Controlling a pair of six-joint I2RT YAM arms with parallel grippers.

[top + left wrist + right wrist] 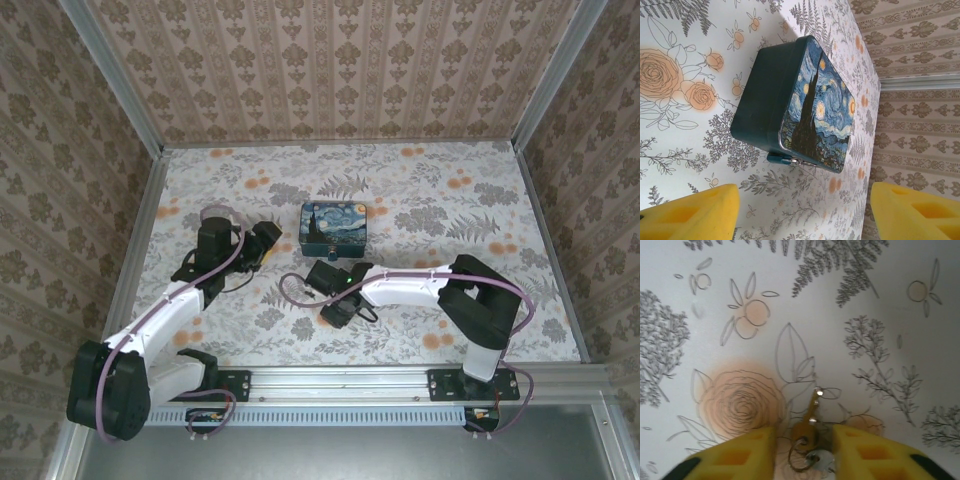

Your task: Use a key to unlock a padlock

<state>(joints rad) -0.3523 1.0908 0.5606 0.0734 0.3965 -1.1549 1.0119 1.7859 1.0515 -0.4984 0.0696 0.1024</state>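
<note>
A small brass key (810, 426) lies flat on the floral tablecloth, on a wire ring with a silver key (821, 460). My right gripper (804, 450) is down over it, and its yellow fingers (740, 455) stand on either side of the key's head with small gaps, so it is open. The padlock (780, 159), tiny and bluish, hangs at the front latch of the painted blue-and-yellow box (817, 107). My left gripper (805, 212) hovers open a little short of the box, nothing between its fingers. From above, the right gripper (336, 300) is just in front of the box (335, 226) and the left gripper (266, 240) is to its left.
The table (450, 220) is covered in a floral cloth and closed in by wallpapered walls on three sides. An aluminium rail (340, 382) carrying both arm bases runs along the near edge. The right arm's cable (290, 285) loops on the cloth beside the gripper.
</note>
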